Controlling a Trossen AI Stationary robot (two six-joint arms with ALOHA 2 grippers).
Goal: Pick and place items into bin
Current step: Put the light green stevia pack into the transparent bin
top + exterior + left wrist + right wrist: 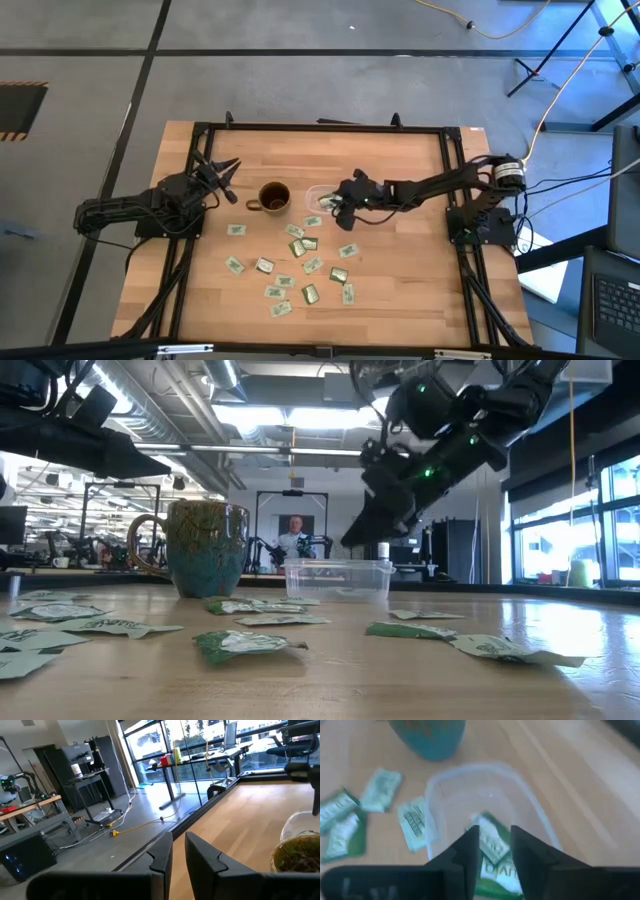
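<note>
The right gripper point(494, 851) hangs over the clear bin point(535, 815) near the table's point(400, 300) middle, fingers parted a little and holding nothing, two green packets point(492, 845) lying in the bin directly beneath them, while the left gripper point(226, 176), slightly open and empty, waits near the left edge beside the mug point(273, 197).

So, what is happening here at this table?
The right gripper hangs over the clear bin with two green packets just under its fingers, over the bin's inside. Other packets lie scattered on the table near the mug. The left gripper waits off to the side.
</note>
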